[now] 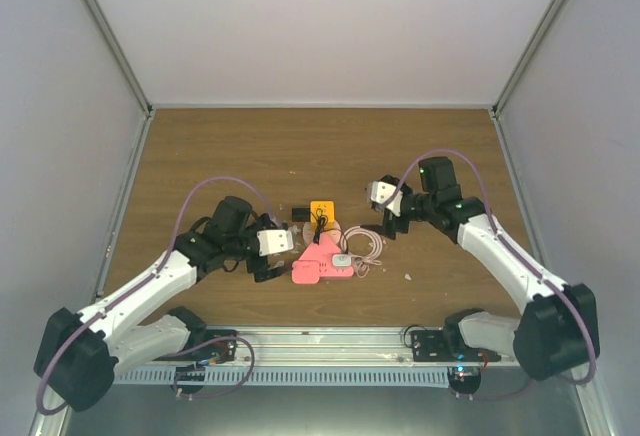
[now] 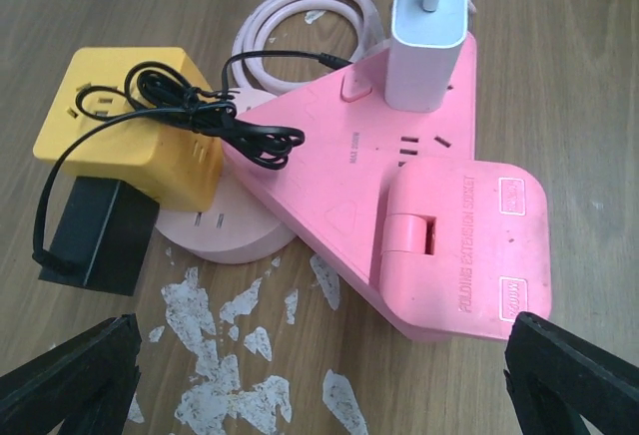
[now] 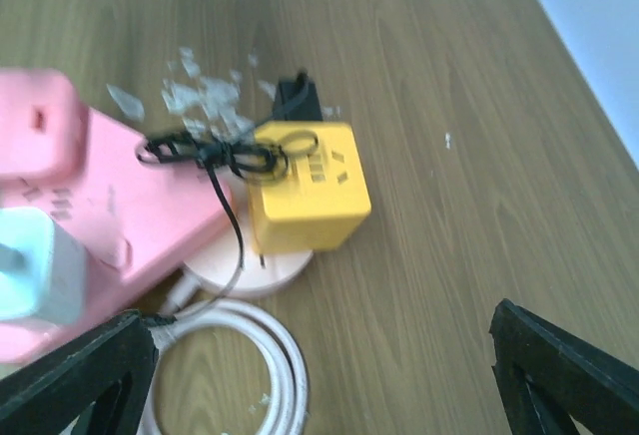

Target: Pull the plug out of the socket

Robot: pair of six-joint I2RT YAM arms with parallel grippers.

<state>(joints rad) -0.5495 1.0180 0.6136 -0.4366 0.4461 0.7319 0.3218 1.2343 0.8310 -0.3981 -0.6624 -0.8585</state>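
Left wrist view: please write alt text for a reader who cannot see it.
A pink triangular plastic extension socket lies on the wooden table, a white charger plug standing in its far corner. A yellow plastic cube adapter, draped with tangled black cable, sits to its left. Two open black fingers frame the bottom corners.

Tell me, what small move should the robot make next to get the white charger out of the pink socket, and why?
Probably shift the right gripper sideways until it sits over the white charger. The charger stands plugged into the pink socket. The gripper is open and empty, and the charger sits at the edge of the right wrist view, not between the fingers.
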